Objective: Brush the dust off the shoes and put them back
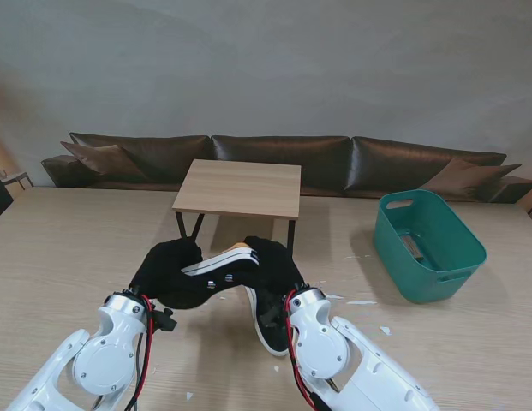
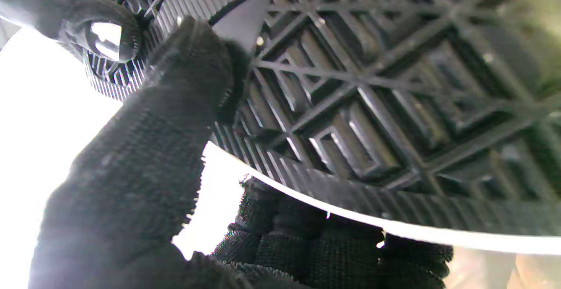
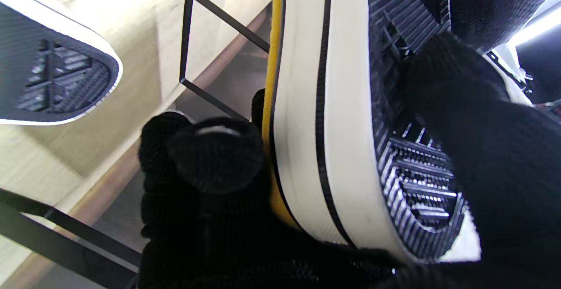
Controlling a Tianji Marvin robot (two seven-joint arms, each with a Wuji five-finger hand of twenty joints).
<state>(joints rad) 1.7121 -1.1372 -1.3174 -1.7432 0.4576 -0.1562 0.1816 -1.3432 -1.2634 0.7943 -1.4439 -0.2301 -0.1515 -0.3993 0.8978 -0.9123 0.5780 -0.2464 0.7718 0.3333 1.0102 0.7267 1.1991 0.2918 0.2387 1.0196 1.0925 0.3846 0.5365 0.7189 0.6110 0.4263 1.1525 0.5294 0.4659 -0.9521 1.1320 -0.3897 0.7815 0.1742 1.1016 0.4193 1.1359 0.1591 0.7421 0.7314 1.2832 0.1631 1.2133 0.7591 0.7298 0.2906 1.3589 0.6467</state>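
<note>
Both black-gloved hands are bunched up together in the middle of the tabletop (image 1: 68, 248), just in front of the little wooden side table (image 1: 238, 187) with the black wire legs. The left hand (image 1: 173, 272) is wrapped around a sneaker (image 1: 221, 262) that's lifted and tipped on its side, white sidewall stripe showing from the stand view. From the left wrist cam you mostly get the black rubber sole (image 2: 372, 105) with its diamond tread filling the frame, a thumb (image 2: 144, 148) pressed against the sole edge and the other fingers (image 2: 324, 245) curled under the white rim, so that hand is clamped on the shoe for sure. The right hand (image 1: 278, 270) is closed on a shoe too: the right wrist cam shows a white sidewall (image 3: 333, 118) with a black stripe and a bit of yellow lining, fingers (image 3: 206, 170) on one side and the thumb (image 3: 477, 148) across the ribbed sole. Can't tell if it's gripping the same sneaker as the left hand. A second sneaker (image 1: 264, 321) lies on the tabletop nearer to me, right beside the right wrist, sole edge showing. Off to the right there's a green plastic basket (image 1: 430, 248), well apart from the hands. Small white scraps (image 1: 361, 302) are scattered on the wood between the shoes and the basket. A dark brown sofa (image 1: 291, 161) runs along the far side.
</note>
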